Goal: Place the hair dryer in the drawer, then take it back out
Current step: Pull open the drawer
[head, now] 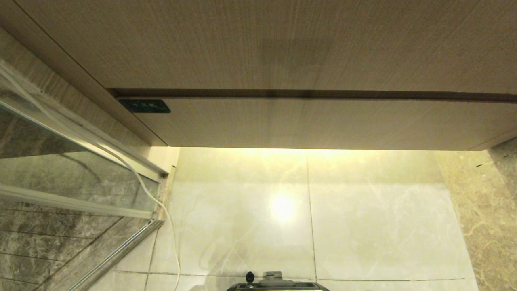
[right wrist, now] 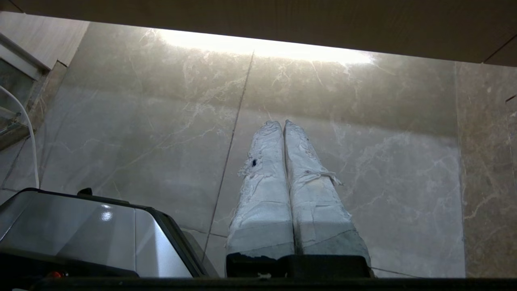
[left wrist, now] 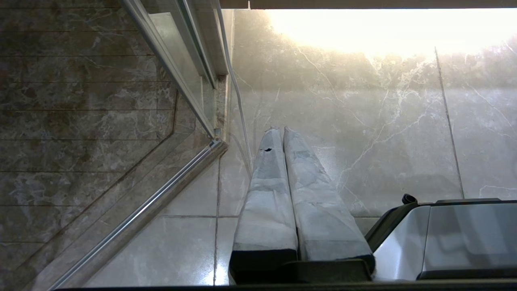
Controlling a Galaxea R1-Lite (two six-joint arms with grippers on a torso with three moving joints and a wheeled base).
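The drawer (head: 307,123) is a wide, flat wood-grain front with a small dark label (head: 144,106) at its left end, and it stands shut under a taller plain wood-grain panel (head: 282,44). No hair dryer shows in any view. My left gripper (left wrist: 280,130) hangs low over the floor tiles, its tape-wrapped fingers pressed together on nothing. My right gripper (right wrist: 282,123) hangs the same way, shut and empty. Neither arm shows in the head view.
A glass shower door with a metal frame (head: 80,161) stands at the left, with a white cord (head: 161,210) running down beside it. Pale marble floor tiles (head: 363,226) lie below the cabinet. My base's front edge (head: 276,285) pokes in at the bottom.
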